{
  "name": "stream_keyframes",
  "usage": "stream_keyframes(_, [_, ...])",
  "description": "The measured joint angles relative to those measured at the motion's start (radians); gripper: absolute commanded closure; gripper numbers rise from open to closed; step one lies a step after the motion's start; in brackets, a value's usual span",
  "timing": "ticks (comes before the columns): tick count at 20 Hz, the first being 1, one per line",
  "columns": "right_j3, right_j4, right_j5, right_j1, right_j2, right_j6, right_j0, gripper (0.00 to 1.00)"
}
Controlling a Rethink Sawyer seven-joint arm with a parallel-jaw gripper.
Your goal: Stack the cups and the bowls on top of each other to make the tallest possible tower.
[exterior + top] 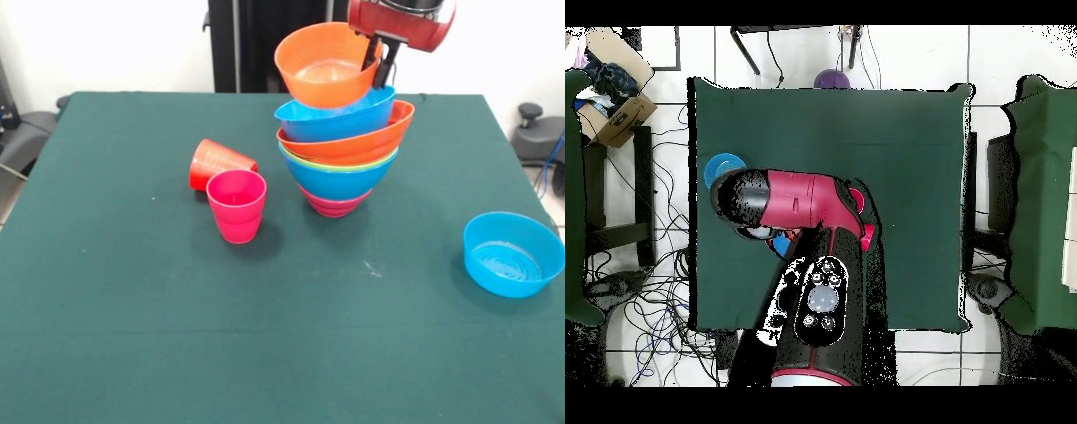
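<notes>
In the front view a tower [340, 150] of nested bowls stands at mid-table. From the bottom its rims run magenta, blue, green, orange, blue. My gripper [378, 62] is shut on the right rim of a small orange bowl [322, 66], which hangs tilted just above the tower's top blue bowl [340, 115]. Left of the tower, a pink cup [237, 205] stands upright. A red-orange cup [216, 163] lies on its side behind it. In the overhead view the arm [800, 205] hides most of the tower and the gripper.
A light blue bowl [512, 253] sits alone near the table's right edge; it is also in the overhead view [722, 167], at the left. A purple round object [831, 78] lies beyond the table's far edge. A cardboard box [610, 95] stands off the table.
</notes>
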Motion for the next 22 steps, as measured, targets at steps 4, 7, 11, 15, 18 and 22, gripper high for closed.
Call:
stream_keyframes(4, [0.029, 0.000, -0.002, 0.000, 0.000, 0.000, 0.000, 1.00])
stream_keyframes(7, [0.050, 0.000, -0.012, 0.000, 0.000, 0.000, 0.000, 1.00])
stream_keyframes(11, [0.074, 0.000, -0.038, 0.000, 0.000, 0.000, 0.000, 1.00])
stream_keyframes(15, [0.102, 0.000, -0.086, 0.000, 0.001, 0.000, -0.001, 1.00])
stream_keyframes(18, [0.117, 0.000, -0.122, 0.000, 0.002, 0.000, -0.003, 1.00])
stream_keyframes(22, [0.138, 0.000, -0.183, 0.000, 0.006, 0.000, -0.009, 1.00])
